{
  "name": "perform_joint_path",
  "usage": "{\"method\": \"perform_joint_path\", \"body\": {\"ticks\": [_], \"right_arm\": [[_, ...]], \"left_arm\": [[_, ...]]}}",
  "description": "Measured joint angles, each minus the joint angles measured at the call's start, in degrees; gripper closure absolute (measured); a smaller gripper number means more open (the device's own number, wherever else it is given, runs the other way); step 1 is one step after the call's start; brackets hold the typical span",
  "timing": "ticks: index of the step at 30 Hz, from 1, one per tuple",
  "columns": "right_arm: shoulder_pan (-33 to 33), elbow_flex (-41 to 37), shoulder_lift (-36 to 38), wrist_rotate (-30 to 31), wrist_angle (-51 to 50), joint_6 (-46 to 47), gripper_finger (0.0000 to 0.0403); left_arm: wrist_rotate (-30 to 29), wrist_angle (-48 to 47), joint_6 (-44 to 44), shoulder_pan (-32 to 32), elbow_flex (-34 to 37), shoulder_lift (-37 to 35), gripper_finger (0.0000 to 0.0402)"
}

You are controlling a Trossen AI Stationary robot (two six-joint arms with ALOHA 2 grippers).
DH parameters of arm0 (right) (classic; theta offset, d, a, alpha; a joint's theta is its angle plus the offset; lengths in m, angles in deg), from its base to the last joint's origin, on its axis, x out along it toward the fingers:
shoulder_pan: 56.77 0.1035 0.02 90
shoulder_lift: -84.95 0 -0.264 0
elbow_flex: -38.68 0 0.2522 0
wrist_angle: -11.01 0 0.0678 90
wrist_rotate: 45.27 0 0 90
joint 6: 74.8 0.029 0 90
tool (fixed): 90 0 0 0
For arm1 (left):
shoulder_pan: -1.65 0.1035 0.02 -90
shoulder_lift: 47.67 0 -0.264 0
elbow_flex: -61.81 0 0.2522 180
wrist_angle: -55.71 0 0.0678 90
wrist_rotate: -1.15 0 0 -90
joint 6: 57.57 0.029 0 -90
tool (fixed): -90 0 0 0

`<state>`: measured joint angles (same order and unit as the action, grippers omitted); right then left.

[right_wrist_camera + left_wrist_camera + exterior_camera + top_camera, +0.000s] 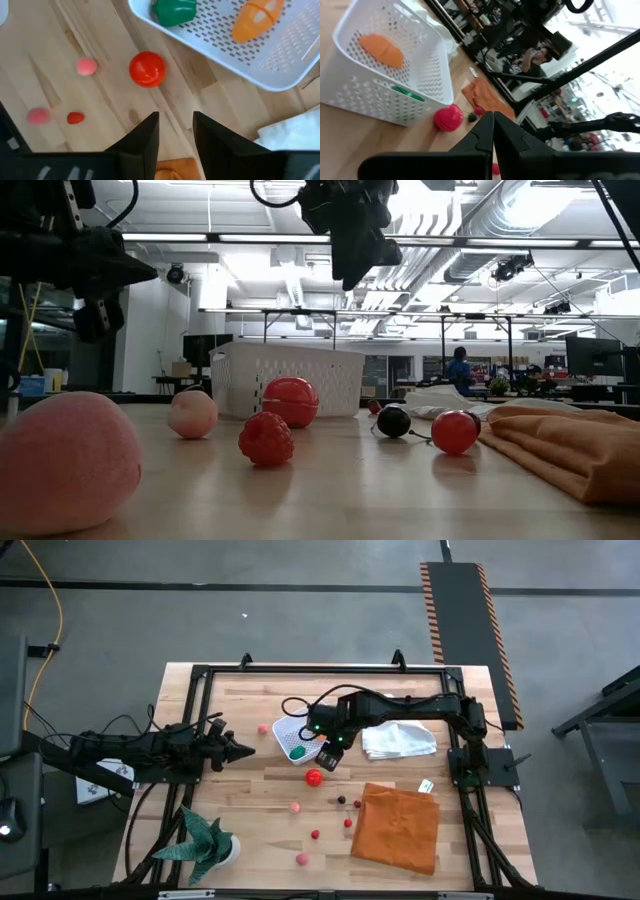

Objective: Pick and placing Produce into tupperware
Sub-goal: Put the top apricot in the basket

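Produce is mostly loose on the table (250,810); the orange piece (255,17) and green piece (172,11) sit in the tupperware (292,737). The red ball (147,68) could roll off if a finger clips its side. It lies beside the tub, ahead of the right gripper (175,132), whose fingers are parted and empty. The left gripper (493,131) is moving, closed, well apart.

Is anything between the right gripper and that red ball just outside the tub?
Nothing visible. The right gripper hangs above the table with its fingers apart, and only bare wood lies between it and the red ball, which sits beside the white tub.
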<state>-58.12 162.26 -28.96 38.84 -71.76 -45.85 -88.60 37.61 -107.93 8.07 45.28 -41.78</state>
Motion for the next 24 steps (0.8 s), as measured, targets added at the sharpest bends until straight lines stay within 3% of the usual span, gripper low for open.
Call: {"method": "perform_joint_path", "body": {"ticks": [4, 11, 18, 24], "right_arm": [[0.47, 0.0, 0.0, 1.37, -0.4, 1.64, 0.0295], [0.66, -0.02, 0.0, 4.9, -2.14, 2.43, 0.0295], [0.23, -0.04, 0.0, 11.86, -6.29, 3.32, 0.0295], [-1.47, -0.05, 0.0, 15.35, -9.75, -1.15, 0.0295]], "left_arm": [[1.5, -5.62, 5.78, 0.0, -5.67, -0.04, 0.0401], [-1.07, -25.87, 17.29, -0.04, -22.21, 3.4, 0.0401], [-3.32, -38.95, 25.37, -0.04, -35.25, 14.65, 0.0401], [-4.42, -50.01, 33.2, -0.02, -43.67, 27.68, 0.0401]]}}
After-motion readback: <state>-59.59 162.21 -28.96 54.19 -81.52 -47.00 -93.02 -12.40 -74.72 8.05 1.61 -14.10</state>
